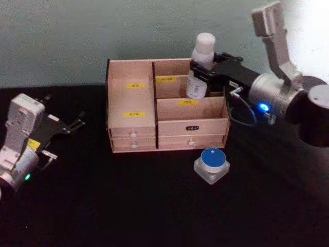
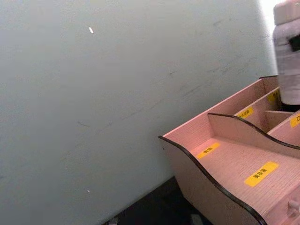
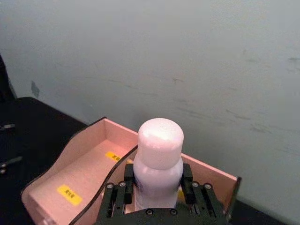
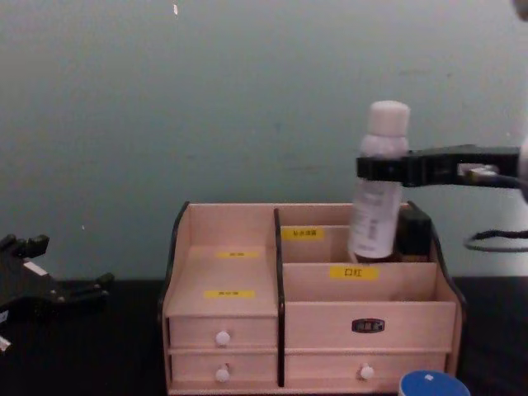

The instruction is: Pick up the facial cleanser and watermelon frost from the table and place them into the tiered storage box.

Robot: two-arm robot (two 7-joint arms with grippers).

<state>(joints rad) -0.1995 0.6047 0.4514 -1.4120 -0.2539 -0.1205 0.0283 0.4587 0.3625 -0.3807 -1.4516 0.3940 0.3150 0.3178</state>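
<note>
My right gripper (image 1: 205, 73) is shut on the facial cleanser (image 1: 201, 60), a white bottle with a white cap, held slightly tilted over the rear right part of the tiered storage box (image 1: 132, 123). In the chest view the facial cleanser (image 4: 378, 194) has its base down between the right rear compartments of the storage box (image 4: 223, 330); I cannot tell which one. The right wrist view shows both fingers (image 3: 117, 192) clamping the bottle (image 3: 158, 164). The watermelon frost (image 1: 211, 163), a small jar with a blue lid, stands on the table in front of the box. My left gripper (image 1: 77, 122) rests open at the left.
The black table (image 1: 128, 206) runs up to a pale green wall (image 1: 77, 41) right behind the box. A cable (image 1: 247, 116) loops down from my right wrist beside the box's right side. The left compartments (image 2: 234, 164) hold nothing.
</note>
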